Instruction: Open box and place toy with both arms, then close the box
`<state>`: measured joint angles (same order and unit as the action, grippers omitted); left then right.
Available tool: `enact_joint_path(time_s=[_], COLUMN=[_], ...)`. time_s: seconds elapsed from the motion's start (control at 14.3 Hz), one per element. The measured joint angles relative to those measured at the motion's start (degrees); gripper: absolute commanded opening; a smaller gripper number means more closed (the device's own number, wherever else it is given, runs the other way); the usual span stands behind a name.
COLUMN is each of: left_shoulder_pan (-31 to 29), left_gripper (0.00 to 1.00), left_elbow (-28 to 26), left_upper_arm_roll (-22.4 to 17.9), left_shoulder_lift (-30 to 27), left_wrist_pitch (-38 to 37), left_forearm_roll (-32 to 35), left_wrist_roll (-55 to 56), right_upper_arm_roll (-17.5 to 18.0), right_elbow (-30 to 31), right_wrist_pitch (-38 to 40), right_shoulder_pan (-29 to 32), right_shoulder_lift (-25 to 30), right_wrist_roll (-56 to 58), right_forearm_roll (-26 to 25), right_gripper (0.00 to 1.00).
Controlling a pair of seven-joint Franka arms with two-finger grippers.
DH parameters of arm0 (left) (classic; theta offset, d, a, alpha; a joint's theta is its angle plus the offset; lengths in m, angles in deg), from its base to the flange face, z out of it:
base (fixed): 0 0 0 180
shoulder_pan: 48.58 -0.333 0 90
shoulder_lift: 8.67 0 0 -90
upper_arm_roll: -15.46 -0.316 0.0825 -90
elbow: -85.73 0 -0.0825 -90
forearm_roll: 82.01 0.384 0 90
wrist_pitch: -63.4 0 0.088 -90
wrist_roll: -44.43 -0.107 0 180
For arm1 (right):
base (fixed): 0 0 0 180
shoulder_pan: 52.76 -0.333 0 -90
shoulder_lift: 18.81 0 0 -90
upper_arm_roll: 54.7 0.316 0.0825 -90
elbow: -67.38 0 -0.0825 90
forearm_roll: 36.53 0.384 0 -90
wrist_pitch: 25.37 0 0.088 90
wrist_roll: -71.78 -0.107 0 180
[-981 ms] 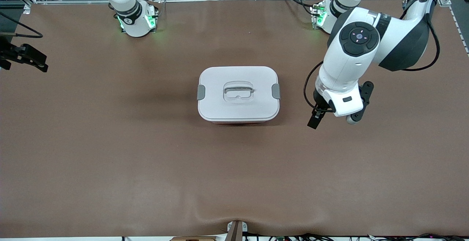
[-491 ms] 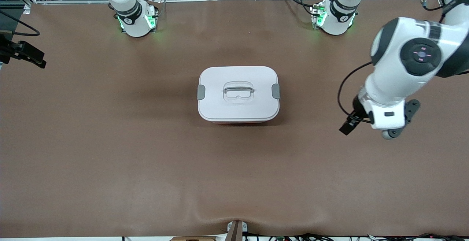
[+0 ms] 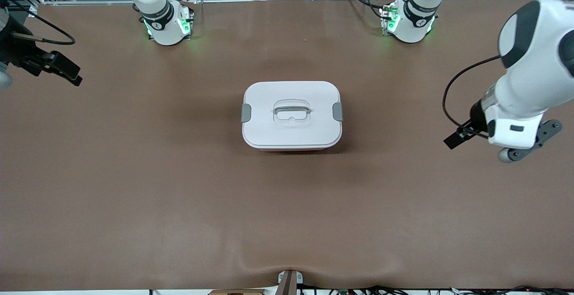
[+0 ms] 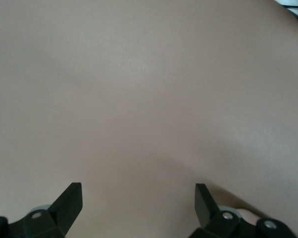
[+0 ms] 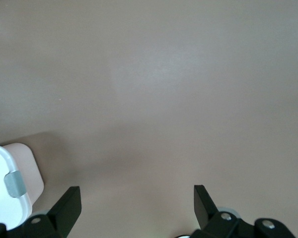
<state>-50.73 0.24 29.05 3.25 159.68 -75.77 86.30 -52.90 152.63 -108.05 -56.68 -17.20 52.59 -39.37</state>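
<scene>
The box [image 3: 291,114] stands in the middle of the table with its white lid on; both grey side clips [image 3: 245,113] lie flat and the recessed handle [image 3: 292,109] faces up. One corner of the box [image 5: 10,191] shows in the right wrist view. The toy is out of view. My left gripper [image 4: 138,192] is open over bare table toward the left arm's end, well apart from the box; both fingers show under the hand. My right gripper [image 5: 137,192] is open and empty over the right arm's end, both fingers [image 3: 67,73] in sight.
The brown table mat [image 3: 179,205] has a raised wrinkle at the edge nearest the front camera. Both arm bases [image 3: 168,23] stand with green lights along the edge farthest from that camera. A small clamp [image 3: 289,281] sits at the mat's near edge.
The left arm has swung away from the box toward its own end of the table, gripper still open. The right gripper has shifted a little toward the box.
</scene>
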Motion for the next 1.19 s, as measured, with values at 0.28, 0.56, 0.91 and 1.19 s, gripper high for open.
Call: enact_joint_path(time_s=[0.28,0.56,0.91,1.19], left_shoulder_pan=[2.19,2.71,2.77,2.77], left_gripper=[1.0,1.0,1.0,1.0], left_elbow=[-0.12,-0.45,-2.44,-5.23], left_upper_arm_roll=[-7.0,-9.39,-13.73,-14.55], left_shoulder_lift=[-4.88,-7.77,-12.8,-16.96], left_wrist_pitch=[-1.43,-5.84,-10.01,-10.91], left_forearm_roll=[-2.95,-3.85,-5.98,-6.01], left_wrist_roll=[-12.57,-19.81,-28.63,-34.14], right_upper_arm_roll=[-0.26,-0.47,-0.86,0.11], right_elbow=[0.24,0.75,0.85,1.62], right_wrist_pitch=[-1.5,-4.12,-4.66,-4.9], right_shoulder_pan=[0.07,1.83,6.78,6.39], right_shoulder_lift=[-0.52,-1.74,-2.12,-2.13], right_wrist_roll=[0.65,6.9,19.1,19.49], right_forearm_roll=[0.16,0.48,3.75,3.79], right_gripper=[1.0,1.0,1.0,1.0])
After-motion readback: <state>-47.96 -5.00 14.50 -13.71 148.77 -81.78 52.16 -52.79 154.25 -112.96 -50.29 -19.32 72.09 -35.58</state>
